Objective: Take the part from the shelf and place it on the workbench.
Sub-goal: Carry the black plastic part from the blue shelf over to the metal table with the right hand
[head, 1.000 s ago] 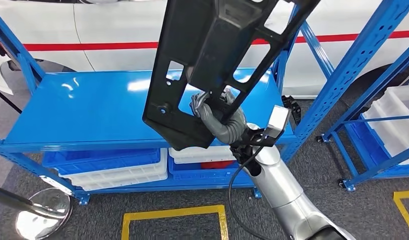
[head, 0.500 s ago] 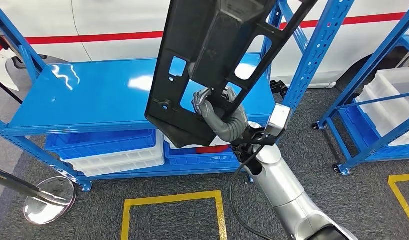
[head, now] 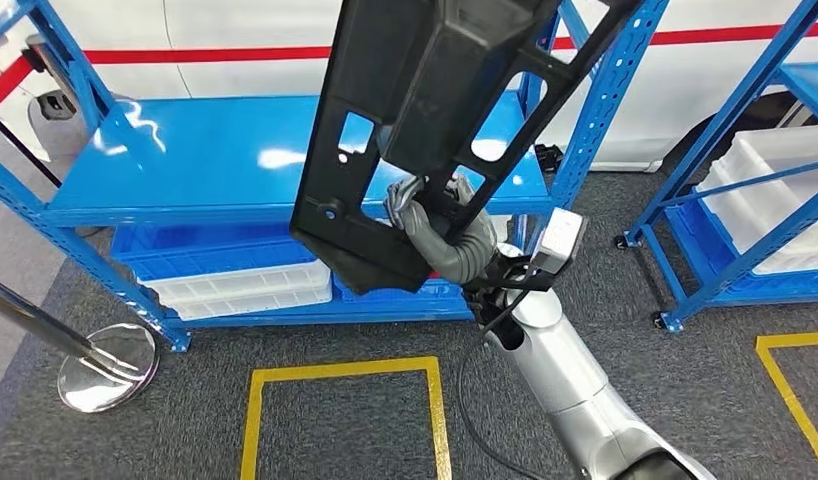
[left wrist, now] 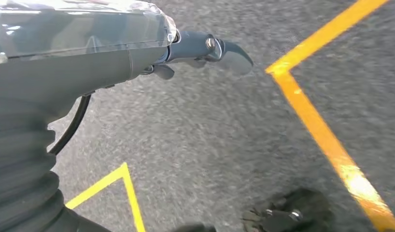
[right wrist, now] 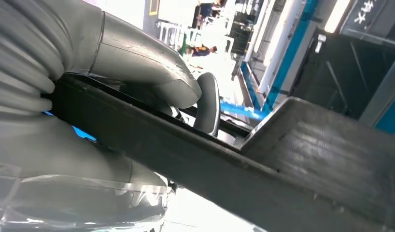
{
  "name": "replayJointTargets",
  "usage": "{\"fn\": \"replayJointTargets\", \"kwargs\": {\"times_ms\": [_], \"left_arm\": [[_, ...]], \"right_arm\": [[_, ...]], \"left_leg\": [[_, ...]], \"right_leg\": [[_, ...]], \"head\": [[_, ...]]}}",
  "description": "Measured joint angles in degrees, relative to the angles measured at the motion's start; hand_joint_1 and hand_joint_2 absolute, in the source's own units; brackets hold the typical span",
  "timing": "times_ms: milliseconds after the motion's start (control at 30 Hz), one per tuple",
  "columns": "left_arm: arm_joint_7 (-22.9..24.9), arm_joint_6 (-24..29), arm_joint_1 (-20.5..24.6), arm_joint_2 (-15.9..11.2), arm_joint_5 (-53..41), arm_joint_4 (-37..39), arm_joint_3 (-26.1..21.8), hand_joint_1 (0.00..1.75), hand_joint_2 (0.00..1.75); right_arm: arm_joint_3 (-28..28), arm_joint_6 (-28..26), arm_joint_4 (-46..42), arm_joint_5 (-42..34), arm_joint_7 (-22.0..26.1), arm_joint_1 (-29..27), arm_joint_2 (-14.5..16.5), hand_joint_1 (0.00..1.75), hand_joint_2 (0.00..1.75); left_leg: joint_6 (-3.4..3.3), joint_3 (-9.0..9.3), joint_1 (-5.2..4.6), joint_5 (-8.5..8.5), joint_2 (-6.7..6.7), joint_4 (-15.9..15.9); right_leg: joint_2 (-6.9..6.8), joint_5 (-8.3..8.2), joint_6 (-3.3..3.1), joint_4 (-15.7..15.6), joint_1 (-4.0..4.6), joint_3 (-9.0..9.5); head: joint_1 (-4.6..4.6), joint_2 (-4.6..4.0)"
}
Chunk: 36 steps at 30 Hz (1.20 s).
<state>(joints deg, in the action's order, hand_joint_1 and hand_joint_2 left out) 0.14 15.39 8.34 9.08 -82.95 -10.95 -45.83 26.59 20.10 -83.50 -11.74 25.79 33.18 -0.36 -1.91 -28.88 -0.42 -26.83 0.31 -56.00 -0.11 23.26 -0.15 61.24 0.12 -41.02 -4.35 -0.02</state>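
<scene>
The part [head: 435, 120] is a large black plastic panel with cut-outs, held up high in front of the blue shelf [head: 215, 160] in the head view. My right hand [head: 425, 215] grips it through one cut-out near its lower end. In the right wrist view the thumb [right wrist: 152, 72] presses on a black bar of the part [right wrist: 302, 159]. The shelf's top board is bare. My left hand [left wrist: 195, 48] hangs over grey carpet with a dark finger stretched out and nothing in it.
White and blue bins [head: 235, 285] sit on the shelf's lower level. A second blue rack [head: 765, 200] with white bins stands at the right. Yellow floor lines [head: 340, 375] mark the carpet. A chrome post base [head: 105, 365] stands at the left, a white vehicle [head: 235, 50] behind.
The whole picture has shifted: the shelf now sits higher and farther off, with more carpet showing, so the camera has moved. The part stays in my right hand's grip.
</scene>
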Motion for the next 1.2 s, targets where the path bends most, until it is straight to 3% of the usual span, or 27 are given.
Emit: {"fn": "replayJointTargets", "kwargs": {"times_ms": [67,100,133,167,233,300,333,433,500,533,567,633,667,700,733,767,833,867,900,967,1000,1067,1133,1167,1200], "left_arm": [[0.0,0.0,0.1,0.0,0.0,0.0,0.0,0.0,1.75],[0.0,0.0,0.1,0.0,0.0,0.0,0.0,0.0,1.75],[0.0,0.0,0.1,0.0,0.0,0.0,0.0,0.0,1.75],[0.0,0.0,0.1,0.0,0.0,0.0,0.0,0.0,1.75],[0.0,0.0,0.2,0.0,0.0,0.0,0.0,0.0,1.75],[0.1,-0.1,0.4,0.0,0.0,0.0,0.0,0.0,1.75],[0.2,-0.1,0.4,0.0,0.0,0.0,0.0,0.0,1.75],[0.2,-0.1,0.4,0.0,0.0,0.0,0.0,0.0,1.75],[0.3,0.0,0.4,0.0,0.0,-0.1,0.0,0.0,1.75],[0.4,0.0,0.3,0.0,0.0,-0.1,0.0,0.0,1.75],[0.5,0.0,0.3,0.0,0.1,-0.1,0.0,0.0,1.75],[0.5,0.0,0.2,0.0,0.3,-0.1,0.0,0.0,1.75],[0.5,0.1,0.2,0.0,0.4,-0.1,0.0,0.0,1.75],[0.5,0.1,0.2,0.0,0.4,-0.1,0.0,0.0,1.75],[0.5,0.1,0.2,0.0,0.4,-0.1,0.0,0.0,1.75],[0.5,0.1,0.2,0.0,0.4,-0.1,0.0,0.0,1.75],[0.3,0.2,0.3,0.0,0.3,-0.1,0.0,0.0,1.75],[0.0,0.2,0.2,0.0,0.1,-0.1,0.0,0.0,1.75],[-0.2,0.4,0.2,0.0,0.0,-0.1,0.0,0.0,1.75],[-0.7,0.8,0.1,0.2,-0.3,-0.1,0.0,0.0,1.75],[-0.7,1.0,0.1,0.2,-0.4,-0.1,0.0,0.0,1.75],[-0.7,1.2,0.0,0.3,-0.4,-0.1,0.0,0.0,1.75],[-0.7,1.3,-0.1,0.3,-0.6,-0.1,0.0,0.0,1.75],[-0.8,1.3,-0.1,0.3,-0.7,-0.1,0.0,0.0,1.75],[-0.8,1.3,-0.2,0.3,-0.8,-0.1,0.0,0.0,1.75]], "right_arm": [[0.0,0.0,0.0,0.0,0.0,0.0,0.0,1.75,1.75],[0.0,0.0,0.0,0.0,0.0,0.0,-0.1,1.75,1.75],[0.0,-0.1,0.1,0.0,0.0,0.0,-0.1,1.75,1.75],[0.0,-0.2,0.1,0.0,0.0,0.0,-0.1,1.75,1.75],[0.0,-0.3,0.1,0.0,0.0,0.1,-0.1,1.75,1.75],[0.0,-0.3,0.1,0.0,0.0,0.1,-0.1,1.75,1.75],[0.0,-0.3,0.1,0.0,0.0,0.2,-0.1,1.75,1.75],[0.0,-0.3,0.1,0.0,0.0,0.2,-0.1,1.75,1.75],[0.0,-0.3,0.1,0.0,0.0,0.2,-0.1,1.75,1.75],[-0.1,-0.3,0.1,0.0,0.0,0.2,-0.1,1.75,1.75],[-0.2,-0.3,0.2,0.0,0.0,0.2,-0.1,1.75,1.75],[-0.3,-0.1,0.3,0.0,0.1,0.3,0.0,1.75,1.75],[-0.3,-0.1,0.3,-0.1,0.0,0.3,0.1,1.75,1.75],[-0.3,0.0,0.4,-0.2,-0.1,0.3,0.1,1.75,1.75],[-0.3,0.0,0.4,-0.3,-0.1,0.3,0.2,1.75,1.75],[-0.3,0.0,0.4,-0.4,-0.2,0.3,0.2,1.75,1.75],[-0.3,0.5,0.4,-0.9,-0.3,0.3,0.3,1.75,1.75],[-0.3,1.0,0.4,-1.2,-0.3,0.4,0.4,1.75,1.75],[-0.3,1.5,0.4,-1.5,-0.3,0.4,0.4,1.75,1.75],[-0.3,2.0,0.4,-1.6,-0.5,0.4,0.4,1.75,1.75],[-0.3,2.1,0.4,-1.5,-0.6,0.5,0.4,1.75,1.75],[-0.4,2.1,0.4,-1.2,-1.0,0.6,0.4,1.75,1.75],[-0.4,2.0,0.4,-1.1,-1.3,0.6,0.4,1.75,1.75],[-0.4,2.0,0.4,-1.0,-1.5,0.5,0.4,1.75,1.75],[-0.4,1.9,0.4,-1.0,-1.6,0.4,0.4,1.75,1.75]], "left_leg": [[-0.25,-2.05,0.01,1.66,0.11,-0.1],[-0.17,-3.19,0.03,2.45,0.13,-0.3],[-0.06,-4.38,0.07,3.23,0.16,-0.5],[0.11,-5.55,0.14,3.93,0.18,-0.7],[0.62,-7.69,0.31,5.1,0.19,-1.5],[1.04,-8.79,0.39,5.69,0.15,-2.1],[1.13,-8.94,0.39,5.79,0.14,-2.3],[1.15,-8.95,0.39,5.81,0.14,-2.3],[1.51,-9.11,0.32,6.17,0.1,-2.4],[2.0,-9.52,0.48,6.38,0.0,-2.5],[2.58,-10.67,0.65,3.87,-0.09,-5.3],[3.43,-13.12,1.06,-2.3,-0.24,-13.7],[3.48,-13.66,1.05,-4.89,-0.24,-18.3],[3.39,-12.83,1.03,-4.19,-0.24,-19.5],[3.22,-11.02,1.01,-2.64,-0.24,-18.6],[2.98,-8.16,0.97,-1.24,-0.26,-15.6],[2.47,-1.87,0.71,-1.56,-0.26,-6.9],[2.24,0.17,0.56,-2.4,-0.28,-3.6],[2.02,1.05,0.38,-3.13,-0.31,-1.7],[1.43,0.9,0.4,-2.39,-0.48,-0.8],[1.04,0.66,0.47,-1.77,-0.58,-0.6],[0.44,-0.16,0.62,-0.48,-0.74,-0.4],[0.19,-1.5,0.54,0.46,-1.12,-0.6],[0.2,-2.09,0.5,0.83,-1.43,-0.7],[0.25,-2.58,0.47,1.13,-1.8,-0.8]], "right_leg": [[0.04,6.08,0.53,7.2,-0.37,-1.88],[0.04,7.52,0.78,11.0,-0.57,-2.49],[0.03,7.4,1.01,13.6,-0.77,-2.44],[0.02,6.11,1.2,14.3,-0.99,-1.51],[0.03,3.81,1.49,9.8,-1.45,3.48],[0.05,4.22,1.63,4.2,-1.71,8.06],[0.06,4.82,1.66,2.8,-1.77,9.12],[0.06,5.13,1.66,2.5,-1.79,9.31],[0.32,6.24,1.15,0.2,-1.45,10.65],[0.31,6.14,0.43,-1.0,-1.24,10.82],[0.3,5.33,-0.44,-2.0,-0.97,10.15],[0.03,2.47,-1.68,-2.2,-0.7,6.99],[0.02,1.36,-1.82,-2.2,-0.55,5.5],[0.01,0.66,-1.78,-2.1,-0.44,4.52],[0.01,0.0,-1.71,-2.1,-0.36,3.65],[0.01,-0.64,-1.59,-2.0,-0.31,2.91],[-0.03,-1.73,-1.2,-2.0,-0.21,1.95],[-0.1,-2.23,-0.92,-2.1,-0.22,1.77],[-0.21,-2.72,-0.58,-2.3,-0.27,1.73],[-0.42,-3.53,0.19,-2.8,-0.43,1.73],[-0.42,-3.04,0.52,-2.4,-0.47,1.39],[-0.31,0.58,0.95,2.2,-0.52,-0.56],[-0.24,5.19,1.22,10.2,-0.57,-3.37],[-0.22,6.29,1.28,12.9,-0.57,-3.96],[-0.18,6.34,1.25,13.5,-0.57,-3.51]], "head": [[0.0,0.0],[0.0,0.0],[0.0,0.0],[0.0,0.0],[0.0,0.0],[0.0,0.0],[0.0,0.0],[0.0,0.0],[-0.08,0.0],[-0.12,0.0],[-0.17,0.0],[-0.18,0.0],[-0.19,0.0],[-0.2,0.0],[-0.2,0.0],[-0.2,0.0],[-0.2,0.0],[-0.19,0.0],[-0.2,0.0],[-0.19,0.0],[-0.19,0.0],[-0.18,0.0],[-0.19,0.0],[-0.19,0.0],[-0.19,0.0]]}}
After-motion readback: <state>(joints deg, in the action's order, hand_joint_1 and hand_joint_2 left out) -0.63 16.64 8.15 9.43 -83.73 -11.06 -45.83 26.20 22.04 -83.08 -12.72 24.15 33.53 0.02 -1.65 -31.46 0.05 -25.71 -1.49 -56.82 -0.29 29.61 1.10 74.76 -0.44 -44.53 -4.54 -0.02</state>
